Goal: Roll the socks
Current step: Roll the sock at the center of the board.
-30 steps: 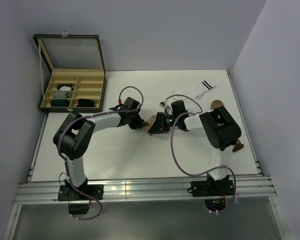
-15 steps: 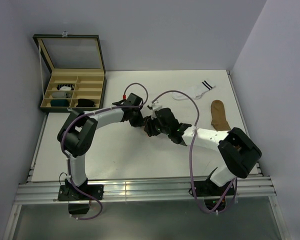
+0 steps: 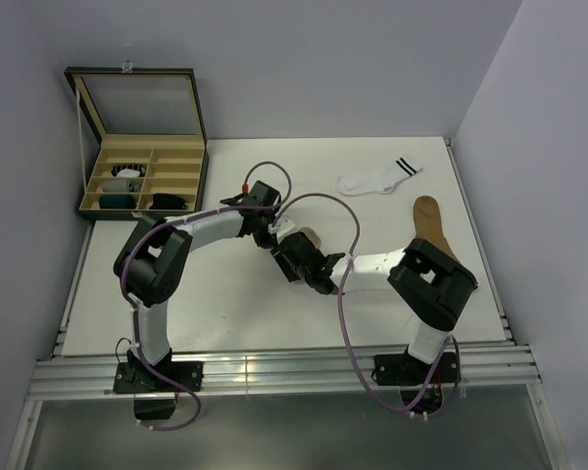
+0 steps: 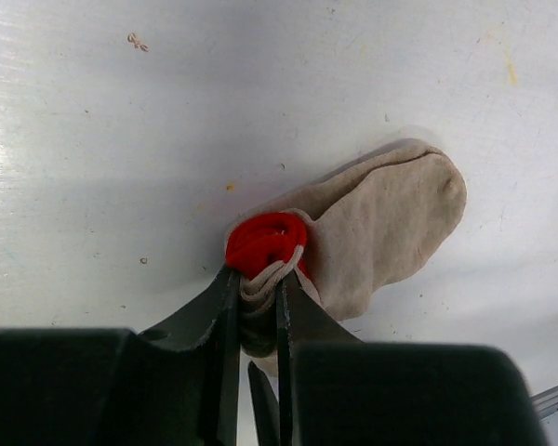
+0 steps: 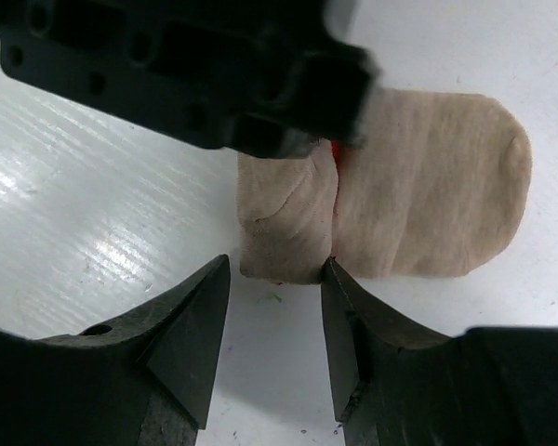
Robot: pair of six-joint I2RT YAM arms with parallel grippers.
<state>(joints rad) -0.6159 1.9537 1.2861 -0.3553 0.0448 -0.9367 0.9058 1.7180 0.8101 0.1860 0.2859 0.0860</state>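
Observation:
A beige sock (image 4: 391, 218) lies mid-table, rolled up from its red cuff (image 4: 265, 243), with the toe end still flat. My left gripper (image 4: 258, 288) is shut on the cuff end of the roll. In the right wrist view the roll (image 5: 284, 223) lies just ahead of my right gripper (image 5: 274, 269), which is open. Its right fingertip touches the roll's near edge and nothing sits between the jaws. From above, the beige sock (image 3: 309, 236) shows just behind the right gripper (image 3: 296, 250).
A white sock with black cuff stripes (image 3: 377, 179) lies at the back right. A brown sock (image 3: 433, 223) lies along the right side. An open compartment box (image 3: 142, 211) holding rolled socks stands at the back left corner.
My right gripper let go of the sock, opened, and swung round to its near side. The left gripper kept its grip and shifted slightly right. The brown sock is still partly covered.

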